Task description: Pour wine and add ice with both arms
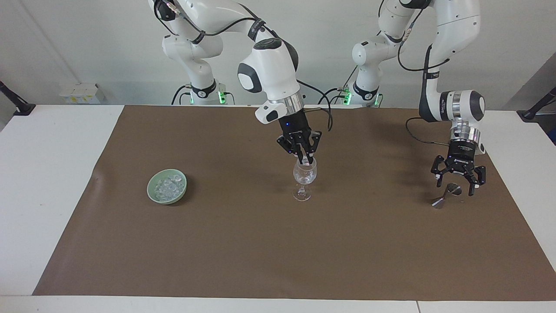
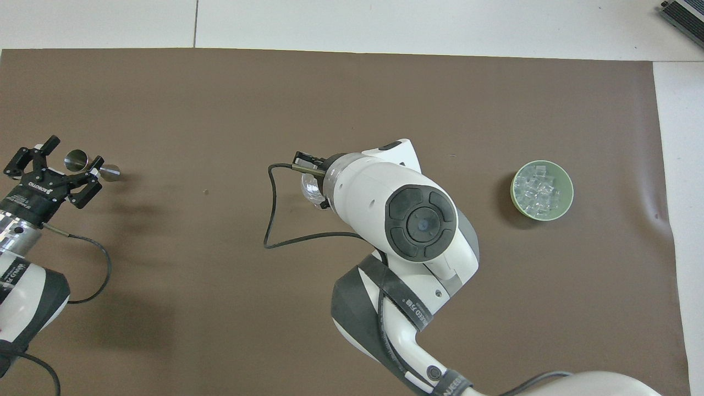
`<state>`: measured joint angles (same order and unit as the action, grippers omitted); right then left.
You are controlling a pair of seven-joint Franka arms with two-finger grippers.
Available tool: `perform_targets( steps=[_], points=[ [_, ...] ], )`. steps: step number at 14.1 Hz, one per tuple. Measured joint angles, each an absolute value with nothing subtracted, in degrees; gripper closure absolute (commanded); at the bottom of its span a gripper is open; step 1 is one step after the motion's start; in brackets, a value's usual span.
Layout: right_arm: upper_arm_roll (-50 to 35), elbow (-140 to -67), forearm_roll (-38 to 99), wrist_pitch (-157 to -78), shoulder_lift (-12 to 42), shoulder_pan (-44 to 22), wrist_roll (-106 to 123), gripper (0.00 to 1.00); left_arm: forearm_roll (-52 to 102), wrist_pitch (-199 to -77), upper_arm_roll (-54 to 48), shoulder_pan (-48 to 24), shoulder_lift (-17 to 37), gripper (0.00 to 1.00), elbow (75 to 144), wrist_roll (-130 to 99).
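A single stemmed glass (image 1: 304,178) stands upright at the middle of the brown mat (image 1: 278,243), its stem vertical. The right gripper (image 1: 306,161), fingertips slightly apart, dips into its mouth; whether it carries a chunk cannot be told. The ice (image 1: 168,186) lies heaped in one pale green bowl (image 1: 153,191) toward the right arm's end of the table. At the other end, the left gripper (image 1: 456,184) hangs spread wide and empty over one metal jigger (image 1: 445,196) standing upright.
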<state>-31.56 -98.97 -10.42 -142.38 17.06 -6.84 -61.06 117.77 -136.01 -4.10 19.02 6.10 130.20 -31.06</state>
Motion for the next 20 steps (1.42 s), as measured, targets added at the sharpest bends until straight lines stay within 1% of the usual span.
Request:
perform_targets(
  steps=[1,3,5,6,10,12,15,16,20],
  points=[
    [-31.6,-99.0,-10.5,-142.4,17.2,-6.9,-61.1,0.86,117.7,-138.0,-4.1,17.6,4.8,0.0,130.2,-31.5],
    [-31.6,-99.0,-10.5,-142.5,17.3,-7.0,-61.2,0.69,116.8,-142.0,-4.2,14.6,2.3,0.0,130.1,-31.9],
    [-31.6,-99.0,-10.5,-142.5,17.3,-7.1,-61.2,0.57,113.7,-144.3,-4.3,12.7,0.5,0.0,129.9,-32.7],
    [-31.6,-98.9,-10.5,-142.5,17.3,-7.1,-61.2,0.53,110.0,-144.7,-4.4,12.0,-0.2,0.0,129.5,-34.2],
    [-31.6,-98.9,-10.5,-142.5,17.3,-7.1,-61.5,0.49,89.4,-144.7,-4.6,10.9,-1.7,0.0,125.7,-38.8],
    [-31.6,-98.9,-10.6,-142.5,17.3,-7.1,-61.6,0.36,79.0,-144.3,-4.8,9.5,-2.5,0.0,123.2,-39.5],
    [-31.5,-98.6,-10.6,-142.5,17.3,-7.1,-61.7,0.02,62.1,-139.6,-4.9,9.2,-3.0,0.0,118.3,-40.1],
    [-31.2,-98.3,-10.6,-142.5,17.3,-7.1,-61.7,0.0,57.7,-137.7,-4.8,9.2,-3.0,0.0,116.4,-40.1],
    [-28.1,-97.5,-12.4,-141.8,17.1,-6.9,-61.2,0.0,39.1,-129.5,-4.9,9.2,-3.1,0.0,109.4,-39.7]
  ],
)
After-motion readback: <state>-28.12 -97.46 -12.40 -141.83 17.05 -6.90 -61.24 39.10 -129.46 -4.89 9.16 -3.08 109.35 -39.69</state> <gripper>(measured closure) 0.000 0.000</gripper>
